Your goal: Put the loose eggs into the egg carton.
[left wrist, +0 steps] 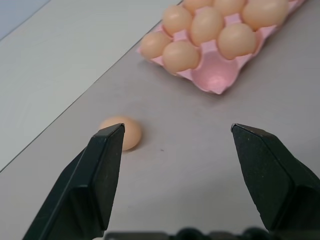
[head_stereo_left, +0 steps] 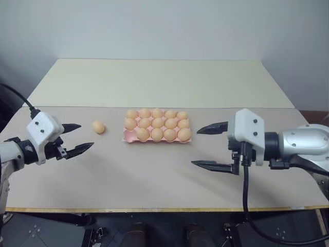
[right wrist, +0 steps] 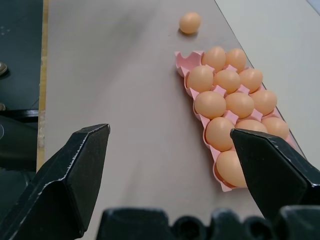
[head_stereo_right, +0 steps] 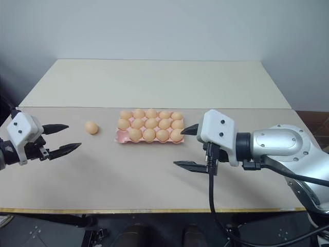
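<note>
While the table [head_stereo_left: 154,175] carries the pink egg carton [head_stereo_left: 129,136] with one near-left cup unfilled, both the right gripper [head_stereo_left: 208,146] and left gripper [head_stereo_left: 77,138] hover spread wide, holding nothing; one loose egg [head_stereo_left: 98,127] lies left of the carton.

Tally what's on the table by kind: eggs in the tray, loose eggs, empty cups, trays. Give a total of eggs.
Eggs seated in the egg carton: 14
Loose eggs on the table: 1, the loose egg to the left of the carton
Empty cups: 1, the empty cup at the carton's near-left corner
Cartons: 1
Total eggs: 15
</note>
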